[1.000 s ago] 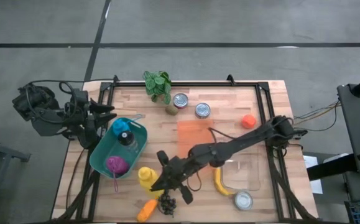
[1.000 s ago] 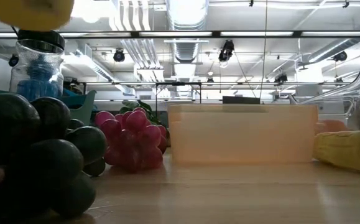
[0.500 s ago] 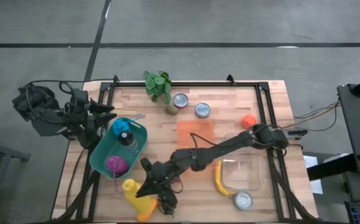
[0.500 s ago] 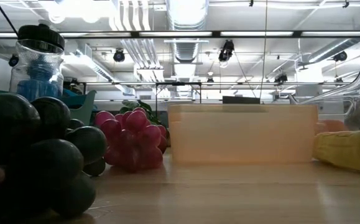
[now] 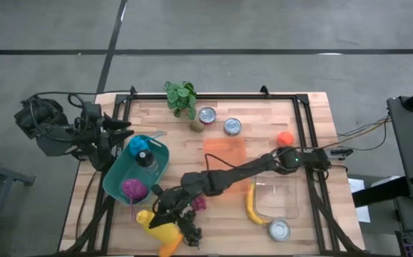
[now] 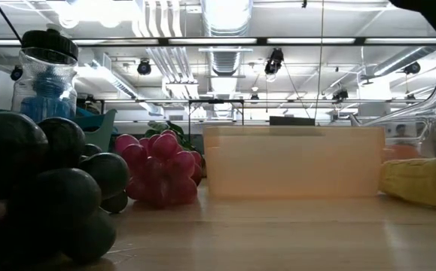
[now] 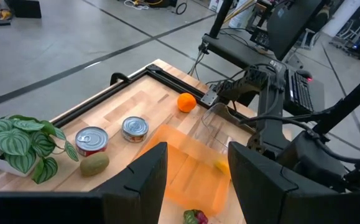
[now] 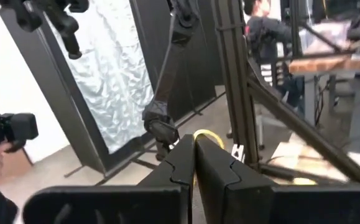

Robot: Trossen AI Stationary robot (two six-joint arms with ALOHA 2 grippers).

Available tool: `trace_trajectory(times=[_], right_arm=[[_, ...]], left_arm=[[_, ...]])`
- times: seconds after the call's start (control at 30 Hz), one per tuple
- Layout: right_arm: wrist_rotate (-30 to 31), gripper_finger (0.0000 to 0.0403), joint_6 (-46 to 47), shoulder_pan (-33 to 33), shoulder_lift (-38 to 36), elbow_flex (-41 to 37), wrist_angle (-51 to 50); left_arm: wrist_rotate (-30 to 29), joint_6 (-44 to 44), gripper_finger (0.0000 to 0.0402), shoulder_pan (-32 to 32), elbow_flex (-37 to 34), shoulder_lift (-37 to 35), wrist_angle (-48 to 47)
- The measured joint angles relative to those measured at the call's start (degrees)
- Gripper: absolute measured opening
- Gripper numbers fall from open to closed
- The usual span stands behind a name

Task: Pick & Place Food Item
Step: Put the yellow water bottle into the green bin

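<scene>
The yellow food item (image 5: 146, 217) is at the front left corner of the table (image 5: 263, 114), just in front of the teal bin (image 5: 117, 187). My right gripper (image 5: 157, 214) is on it. In the right wrist view its two fingers (image 8: 173, 163) are pressed together, pinching a thin yellow part (image 8: 206, 135) at their tips. My right arm reaches across the whole table to get there.

Just beside the yellow item lie an orange piece (image 5: 165, 247) and a dark grape bunch (image 5: 190, 233). A red grape bunch (image 5: 199, 203) sits near my wrist. In the low view the dark grapes (image 6: 44, 188) are nearest and the red ones (image 6: 157, 169) are behind them.

Inside the bin stand a clear bottle with a blue filling (image 5: 143, 153) and a round magenta thing with a cord loop.

Further right are an orange translucent box (image 5: 224, 153), a banana (image 5: 252, 208), a clear container (image 5: 281, 189) and a can (image 5: 279, 229).

At the back stand a plant (image 5: 181, 96), a kiwi (image 5: 196, 126), two more cans (image 5: 207, 115) (image 5: 232, 126) and an orange (image 5: 284, 138). One can has a red label (image 7: 91, 140), but its writing is too small for me to read.

My left gripper (image 5: 124, 128) waits at the table's left edge beside the bin. Its fingers (image 7: 145, 180) are spread with nothing between them.
</scene>
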Motion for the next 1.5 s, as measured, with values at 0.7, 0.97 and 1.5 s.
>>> trace_trajectory(times=[0.7, 0.97, 1.5], right_arm=[[0.4, 0.0008, -11.8, -0.8, 0.0, -1.1, 1.1], [0.4, 0.0008, -18.7, -0.7, 0.0, -2.6, 2.3], [0.4, 0.0008, -26.5, -1.6, -0.1, -6.3, 9.0]], left_arm=[[0.0, 0.0, 0.0172, 0.0, 0.0, 0.0, 0.0], [0.0, 0.0, 0.0172, 0.0, 0.0, 0.0, 0.0], [0.0, 0.0, 0.0173, 0.0, 0.0, 0.0, 0.0]])
